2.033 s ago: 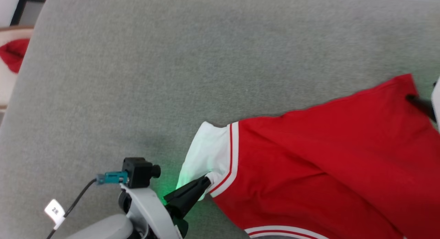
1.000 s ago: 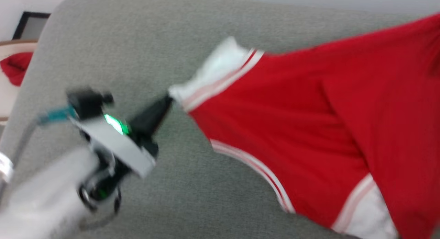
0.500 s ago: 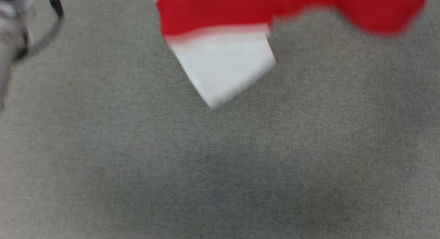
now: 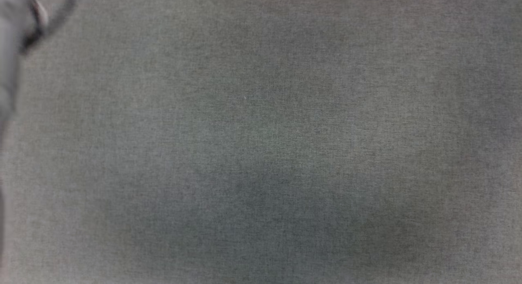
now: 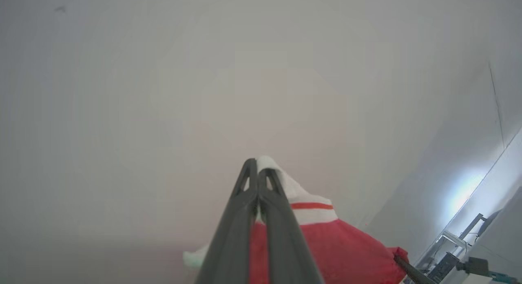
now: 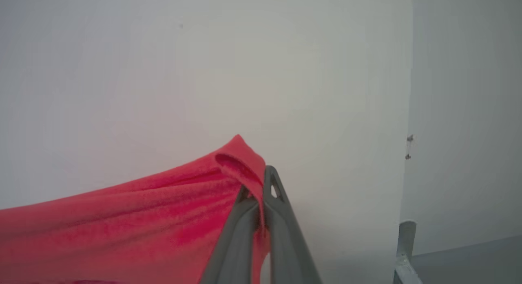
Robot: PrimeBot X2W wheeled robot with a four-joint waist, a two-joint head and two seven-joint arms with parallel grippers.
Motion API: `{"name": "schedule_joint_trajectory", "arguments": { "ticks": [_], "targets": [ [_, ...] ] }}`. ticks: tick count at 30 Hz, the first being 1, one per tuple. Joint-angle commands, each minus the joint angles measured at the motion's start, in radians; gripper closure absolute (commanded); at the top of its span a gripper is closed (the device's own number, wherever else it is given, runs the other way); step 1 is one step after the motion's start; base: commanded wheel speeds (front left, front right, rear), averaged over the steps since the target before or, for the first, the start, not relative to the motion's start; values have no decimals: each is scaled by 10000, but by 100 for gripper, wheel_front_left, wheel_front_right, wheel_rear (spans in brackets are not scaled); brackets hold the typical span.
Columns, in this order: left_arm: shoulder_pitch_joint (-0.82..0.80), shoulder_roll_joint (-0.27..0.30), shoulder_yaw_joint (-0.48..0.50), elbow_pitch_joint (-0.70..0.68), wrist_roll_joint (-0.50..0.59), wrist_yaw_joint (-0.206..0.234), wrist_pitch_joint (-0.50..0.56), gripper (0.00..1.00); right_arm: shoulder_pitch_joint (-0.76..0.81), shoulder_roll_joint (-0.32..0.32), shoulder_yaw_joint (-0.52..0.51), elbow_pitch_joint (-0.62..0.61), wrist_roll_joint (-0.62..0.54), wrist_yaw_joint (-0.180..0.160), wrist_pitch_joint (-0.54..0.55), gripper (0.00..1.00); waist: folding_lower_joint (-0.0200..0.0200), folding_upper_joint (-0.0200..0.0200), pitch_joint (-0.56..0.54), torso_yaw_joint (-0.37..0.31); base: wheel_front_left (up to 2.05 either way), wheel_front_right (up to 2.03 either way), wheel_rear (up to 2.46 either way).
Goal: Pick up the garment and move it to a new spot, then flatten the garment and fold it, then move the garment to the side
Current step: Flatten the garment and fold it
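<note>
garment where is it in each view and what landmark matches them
Head view: grey cushion, blurred pale forearm at top left.
Left wrist view: garment at bottom centre-right, white sleeve pinched in the left gripper.
Right wrist view: it spans the lower left, red corner pinched in the right gripper.
Shared landmark: that red corner, also at the left wrist view's lower right.

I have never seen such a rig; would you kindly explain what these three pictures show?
It is a wheeled robot with two arms, each ending in a two-fingered gripper. The head camera looks down on a grey fabric surface, with a blurred arm part at upper left. The other two cameras sit on the wrists, looking along the fingers. The left gripper is shut on the white sleeve of the garment, a red shirt; the right gripper is shut on its red edge.
</note>
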Motion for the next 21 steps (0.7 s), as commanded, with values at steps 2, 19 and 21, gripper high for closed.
{"name": "schedule_joint_trajectory", "arguments": {
  "ticks": [2, 19, 21],
  "targets": [
    [627, 72, 41, -380, -228, 35, -128, 100, 491, -225, 278, -119, 287, -43, 103, 100, 0, -1, -13, 78, 0, 0, 0],
    [9054, 1371, 267, -5840, -114, 31, -265, 100, 9257, -2399, 1704, -6333, 4637, -32, 3342, 100, 0, -1, -1265, 86, 0, 0, 0],
    [9859, 1415, 324, -6190, 50, 29, -257, 100, 10356, -2444, 1492, -7067, 4790, -32, 3716, 100, 0, -1, -1398, 45, 0, 0, 0]
  ]
}}
